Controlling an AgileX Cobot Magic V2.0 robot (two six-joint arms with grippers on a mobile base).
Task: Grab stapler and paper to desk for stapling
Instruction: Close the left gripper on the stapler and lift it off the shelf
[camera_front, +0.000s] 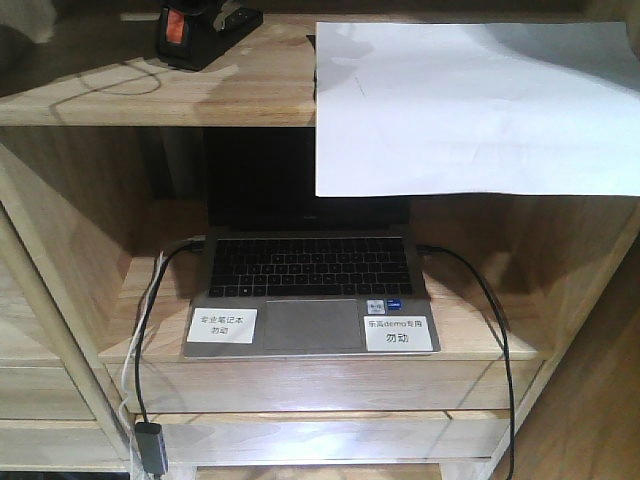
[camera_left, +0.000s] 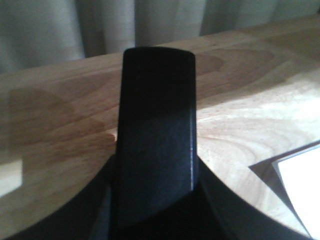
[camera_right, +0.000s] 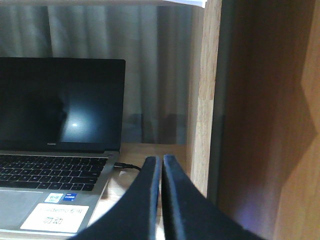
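The black stapler (camera_front: 195, 35), with its orange rear end, sits at the left of the top shelf (camera_front: 130, 90). In the left wrist view the stapler (camera_left: 156, 100) juts forward over the wood, and my left gripper (camera_left: 156, 167) is shut on it, one finger tight against each side. The white paper (camera_front: 470, 105) lies on the right of that shelf and hangs over its front edge; one corner of the paper (camera_left: 305, 185) shows to the stapler's right. My right gripper (camera_right: 161, 162) is shut on nothing, low beside the laptop. The desk is out of view.
An open laptop (camera_front: 310, 270) with white labels stands on the lower shelf, cables running off both sides. A wooden shelf upright (camera_right: 202, 90) rises just right of my right gripper. Grey curtains (camera_left: 100, 25) hang behind the shelving.
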